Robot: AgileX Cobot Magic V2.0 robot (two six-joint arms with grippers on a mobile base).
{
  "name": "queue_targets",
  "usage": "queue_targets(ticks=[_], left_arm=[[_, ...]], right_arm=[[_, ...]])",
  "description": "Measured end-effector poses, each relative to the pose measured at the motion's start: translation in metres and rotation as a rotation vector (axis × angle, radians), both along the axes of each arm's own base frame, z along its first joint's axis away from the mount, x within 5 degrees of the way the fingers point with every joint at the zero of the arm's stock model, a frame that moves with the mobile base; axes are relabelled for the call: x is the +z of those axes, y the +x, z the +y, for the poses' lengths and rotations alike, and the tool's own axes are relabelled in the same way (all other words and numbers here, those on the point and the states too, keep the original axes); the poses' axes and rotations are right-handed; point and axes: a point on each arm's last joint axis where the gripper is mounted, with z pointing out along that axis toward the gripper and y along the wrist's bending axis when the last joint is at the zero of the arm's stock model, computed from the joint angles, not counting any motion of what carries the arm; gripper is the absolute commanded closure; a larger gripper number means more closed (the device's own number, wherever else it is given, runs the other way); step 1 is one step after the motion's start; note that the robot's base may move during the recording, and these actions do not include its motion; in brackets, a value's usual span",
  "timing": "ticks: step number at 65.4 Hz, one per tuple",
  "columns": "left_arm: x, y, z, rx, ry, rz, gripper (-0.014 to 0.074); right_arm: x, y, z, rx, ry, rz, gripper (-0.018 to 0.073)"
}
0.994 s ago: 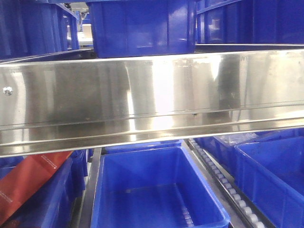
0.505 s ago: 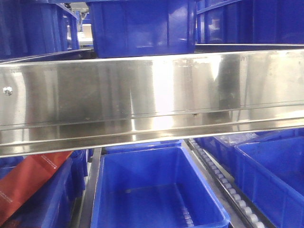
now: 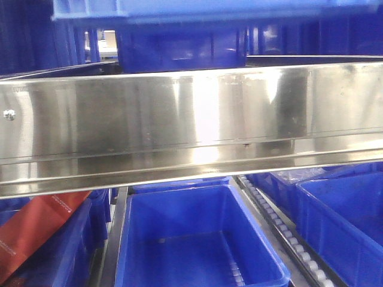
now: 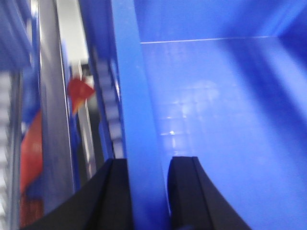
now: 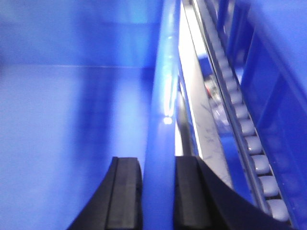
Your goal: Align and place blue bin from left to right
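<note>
Blue bin (image 4: 139,120) rims between both fingers (image 4: 184,191)

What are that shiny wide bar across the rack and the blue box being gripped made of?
The wide shiny bar: probably brushed stainless steel; it mirrors light in streaks. The large bright-blue crate: likely moulded plastic, slightly glossy, with soft highlights.

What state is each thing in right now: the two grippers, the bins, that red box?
blue bin: empty, held up above the steel shelf.
left gripper: shut on one wall of the blue bin.
right gripper: shut on the opposite wall.
lower middle bin: empty, sitting under the shelf.
red box: tilted, not lying flat.
</note>
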Motion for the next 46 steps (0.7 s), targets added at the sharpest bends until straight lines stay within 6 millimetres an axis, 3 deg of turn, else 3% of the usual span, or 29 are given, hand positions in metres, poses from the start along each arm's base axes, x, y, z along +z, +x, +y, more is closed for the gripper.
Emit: queue_targets(ticks=[16, 29, 37, 46], left_arm=[[-0.023, 0.016, -0.006, 0.013, 0.024, 0.06, 0.0604], [-0.032, 0.023, -0.009, 0.014, 0.03, 0.078, 0.0543], [-0.034, 0.023, -0.009, 0.009, 0.044, 0.083, 0.037], [-0.028, 0.022, -0.007, 0.009, 0.054, 0.057, 0.0088]], right_arm=[[-0.031, 0.029, -0.005, -0.005, -0.01, 0.043, 0.0636], [-0.039, 0.036, -0.009, -0.009, -0.006, 0.056, 0.0615], [-0.039, 0.036, -0.01, -0.011, -0.006, 0.051, 0.0428], [-0.032, 0.039, -0.013, -0.023, -0.021, -0.011, 0.0097]])
